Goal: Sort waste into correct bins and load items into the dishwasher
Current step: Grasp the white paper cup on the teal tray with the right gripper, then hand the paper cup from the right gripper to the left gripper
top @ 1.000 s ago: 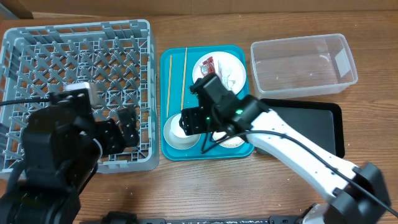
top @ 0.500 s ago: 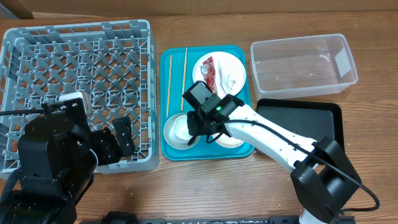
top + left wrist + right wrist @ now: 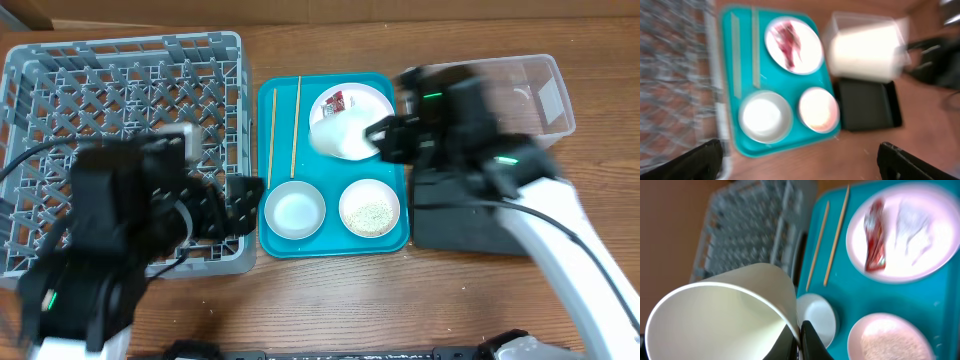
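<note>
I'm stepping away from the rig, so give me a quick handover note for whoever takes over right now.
Left gripper: open, by the dish rack edge.
Right gripper: shut on the white cup, above the plate.
On the teal tray: chopsticks, plate with wrapper, bowl, dish of grains.
Done: cup lifted; nothing visible in the rack or clear tub.
Left: everything else.
</note>
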`<state>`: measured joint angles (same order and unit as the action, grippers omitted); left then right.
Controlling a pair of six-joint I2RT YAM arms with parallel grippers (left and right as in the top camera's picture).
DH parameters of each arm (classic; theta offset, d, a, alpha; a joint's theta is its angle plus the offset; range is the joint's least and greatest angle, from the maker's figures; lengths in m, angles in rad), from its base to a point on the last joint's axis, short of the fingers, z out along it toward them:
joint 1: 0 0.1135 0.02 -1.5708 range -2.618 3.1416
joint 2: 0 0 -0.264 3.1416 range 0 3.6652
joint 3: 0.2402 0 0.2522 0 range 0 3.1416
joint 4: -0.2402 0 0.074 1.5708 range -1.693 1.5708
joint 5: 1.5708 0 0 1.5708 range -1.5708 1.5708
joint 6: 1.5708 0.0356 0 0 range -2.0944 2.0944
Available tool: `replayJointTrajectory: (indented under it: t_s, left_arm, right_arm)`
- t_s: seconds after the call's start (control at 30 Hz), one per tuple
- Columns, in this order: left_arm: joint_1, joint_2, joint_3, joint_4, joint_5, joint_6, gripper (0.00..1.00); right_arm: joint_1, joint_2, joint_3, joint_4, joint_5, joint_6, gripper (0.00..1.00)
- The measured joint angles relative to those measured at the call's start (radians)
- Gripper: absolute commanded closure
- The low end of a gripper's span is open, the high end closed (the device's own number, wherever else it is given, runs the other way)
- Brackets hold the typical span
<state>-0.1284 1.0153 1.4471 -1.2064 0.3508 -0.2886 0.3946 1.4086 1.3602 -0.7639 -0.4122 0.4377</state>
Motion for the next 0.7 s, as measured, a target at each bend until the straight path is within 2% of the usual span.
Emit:
replayJointTrajectory:
  t_s: [0.17, 0.23, 0.37, 0.5, 0.7]
  left_arm:
    - [0.038, 0.158, -0.052, 0.17, 0.383, 0.039, 0.09]
    - [0.05, 0.247, -0.057, 0.26, 0.629, 0.066, 0.09]
    - [0.051, 0.361, -0.058, 0.312, 0.949, 0.09, 0.09]
    - [0.05, 0.433, -0.061, 0.269, 1.097, 0.111, 0.07]
    - [0.019, 0.444, -0.063, 0.268, 1.177, 0.135, 0.09]
  right_arm:
    - [-0.171, -0.094, 0.006, -0.093, -0.268, -0.165, 0.96]
    - [-0.193, -0.092, 0.006, -0.113, -0.34, -0.204, 0.96]
    - [-0.198, -0.084, 0.006, -0.071, -0.478, -0.27, 0.96]
    - [-0.198, -0.084, 0.006, 0.019, -0.593, -0.301, 0.96]
    - [-0.189, -0.081, 0.006, 0.106, -0.652, -0.286, 0.96]
